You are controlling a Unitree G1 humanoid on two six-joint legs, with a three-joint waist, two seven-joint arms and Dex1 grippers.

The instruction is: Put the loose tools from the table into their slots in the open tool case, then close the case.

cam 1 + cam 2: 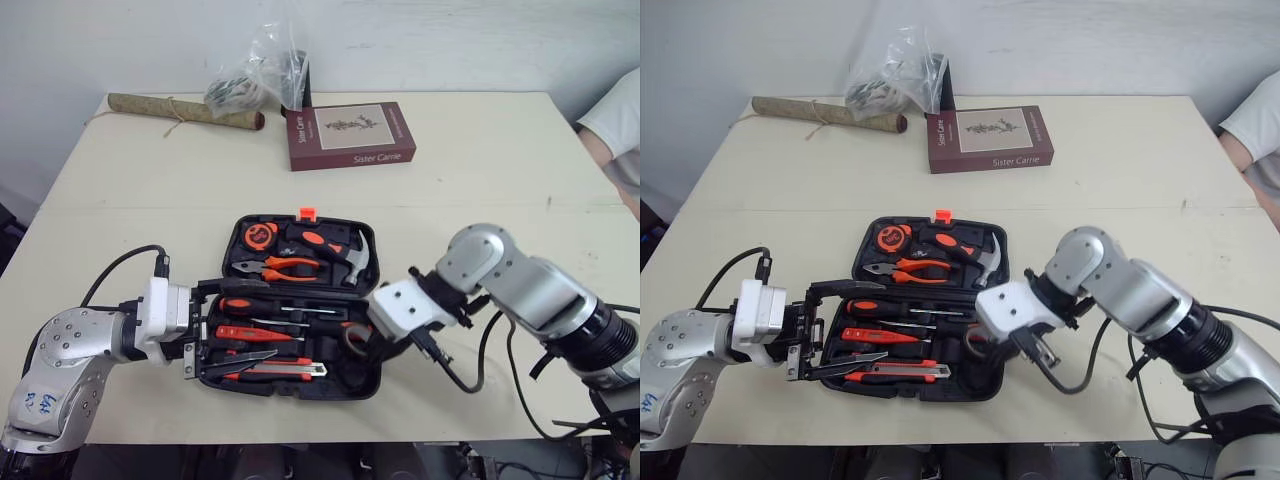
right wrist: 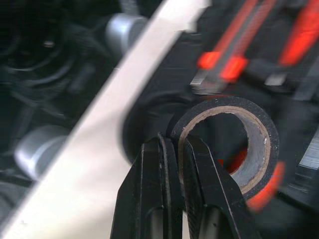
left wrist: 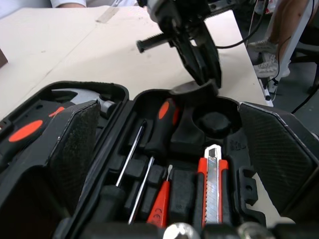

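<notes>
Right wrist view shows the right gripper (image 2: 177, 143) with its two black fingers pinched on the wall of a roll of black electrical tape (image 2: 225, 102), one finger inside the cardboard core and one outside. Seen from the head, that roll is at the right end of the near half of the open tool case (image 1: 330, 393), by the round recess (image 3: 214, 122); whether it touches the moulding I cannot tell. At the case's left end the left gripper (image 1: 250, 322) has its fingers spread wide, one on the far side and one on the near side of the screwdrivers (image 1: 262, 305), gripping nothing. A utility knife (image 1: 292, 370) lies along the case's near edge. Pliers (image 1: 288, 267), a hammer (image 1: 345, 258) and a tape measure (image 1: 262, 236) fill the far half. Beyond, on the cream table (image 1: 500, 200), lie a maroon book (image 1: 350, 135), a clear plastic bag (image 1: 255, 75) and a tied roll (image 1: 185, 110), with a person's white sleeve (image 1: 615, 115) at the right edge.
</notes>
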